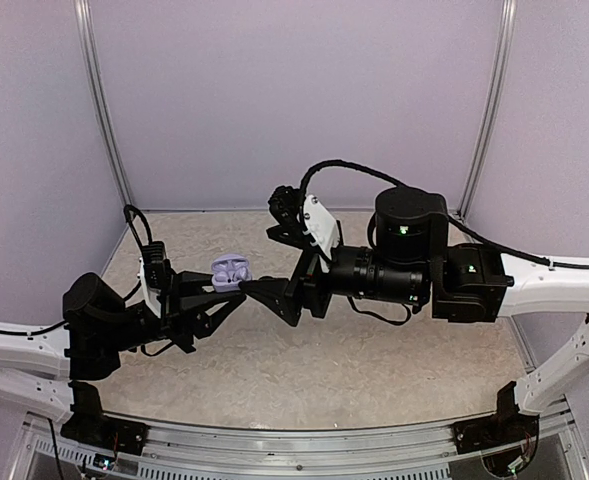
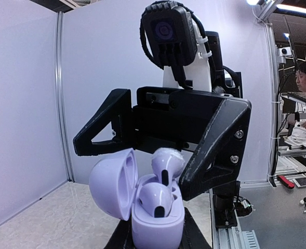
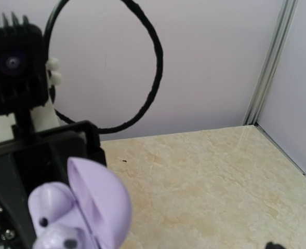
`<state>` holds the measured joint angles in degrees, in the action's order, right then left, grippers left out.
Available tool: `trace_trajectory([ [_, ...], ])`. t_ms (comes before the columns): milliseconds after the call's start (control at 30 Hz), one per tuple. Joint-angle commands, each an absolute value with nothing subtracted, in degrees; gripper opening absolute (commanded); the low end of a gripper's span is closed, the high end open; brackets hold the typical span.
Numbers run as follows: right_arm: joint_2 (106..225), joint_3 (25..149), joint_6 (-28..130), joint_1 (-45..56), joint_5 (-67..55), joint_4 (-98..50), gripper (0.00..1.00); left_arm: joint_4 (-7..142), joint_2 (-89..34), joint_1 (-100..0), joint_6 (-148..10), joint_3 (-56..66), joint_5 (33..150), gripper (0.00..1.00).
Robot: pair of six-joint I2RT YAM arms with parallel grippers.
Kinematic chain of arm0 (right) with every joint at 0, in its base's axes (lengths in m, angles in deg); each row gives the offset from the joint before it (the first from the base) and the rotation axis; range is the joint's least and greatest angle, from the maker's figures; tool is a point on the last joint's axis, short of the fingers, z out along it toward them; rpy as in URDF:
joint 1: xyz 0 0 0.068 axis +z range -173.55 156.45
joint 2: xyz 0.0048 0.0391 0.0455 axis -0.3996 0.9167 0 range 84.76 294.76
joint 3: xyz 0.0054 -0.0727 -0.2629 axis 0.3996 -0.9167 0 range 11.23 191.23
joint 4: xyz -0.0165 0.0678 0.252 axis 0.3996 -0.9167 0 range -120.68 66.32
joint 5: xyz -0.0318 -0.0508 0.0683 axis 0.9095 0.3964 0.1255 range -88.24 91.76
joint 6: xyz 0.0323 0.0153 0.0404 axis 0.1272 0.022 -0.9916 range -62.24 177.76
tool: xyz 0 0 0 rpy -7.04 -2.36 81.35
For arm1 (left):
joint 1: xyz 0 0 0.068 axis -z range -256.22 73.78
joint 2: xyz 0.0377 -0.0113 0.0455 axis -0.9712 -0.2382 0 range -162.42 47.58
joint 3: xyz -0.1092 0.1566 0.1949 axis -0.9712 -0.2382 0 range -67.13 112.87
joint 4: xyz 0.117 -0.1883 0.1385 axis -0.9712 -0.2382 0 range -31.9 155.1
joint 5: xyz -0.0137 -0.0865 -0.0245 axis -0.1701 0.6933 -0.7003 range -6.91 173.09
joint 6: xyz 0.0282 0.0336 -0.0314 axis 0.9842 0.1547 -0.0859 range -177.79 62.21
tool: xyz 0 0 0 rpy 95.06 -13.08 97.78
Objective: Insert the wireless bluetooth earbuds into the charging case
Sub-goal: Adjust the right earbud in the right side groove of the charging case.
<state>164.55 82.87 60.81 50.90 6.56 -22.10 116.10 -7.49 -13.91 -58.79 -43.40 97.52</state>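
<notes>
Top external view: pale lilac walls enclose a beige, marble-patterned table, and the two arms meet left of centre, above the surface.

The right gripper, matte black with angular triangular fingers, fills the middle of the left wrist view. Its jaws are spread wide and clasp nothing. The left gripper is clamped on the base of the charging case and holds it up off the table, at the bottom centre of the left wrist view.

The case is a smooth, glossy lavender puck of hard plastic. Its rounded lid swings open toward the left of that frame.

The front earbud sits low in its hollow, with only its domed top and dark slot showing. The rear earbud stands higher, between the open black fingers and apparently touching neither. I cannot tell whether it is fully seated.

The step in hand looks like settling that rear earbud. Done well, it means:
- keeping the case level and steady;
- lining the stem up with its hollow;
- pressing gently straight down on the crown;
- keeping the finger near the lid clear of it.

Both buds are slick and rounded, so a sideways nudge would likely tip one out.
</notes>
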Motion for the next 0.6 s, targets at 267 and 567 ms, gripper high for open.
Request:
trace_trajectory([
  [267, 163.2, 83.0, 59.6, 49.6, 7.8, -22.2, 0.92, 119.1, -6.7, -14.1, -58.6, -43.8, 100.0, 0.07],
  [567, 160.8, 80.9, 58.4, 47.8, 4.4, -22.6, 0.91, 119.2, -6.5, -14.1, -58.8, -43.9, 100.2, 0.07],
])
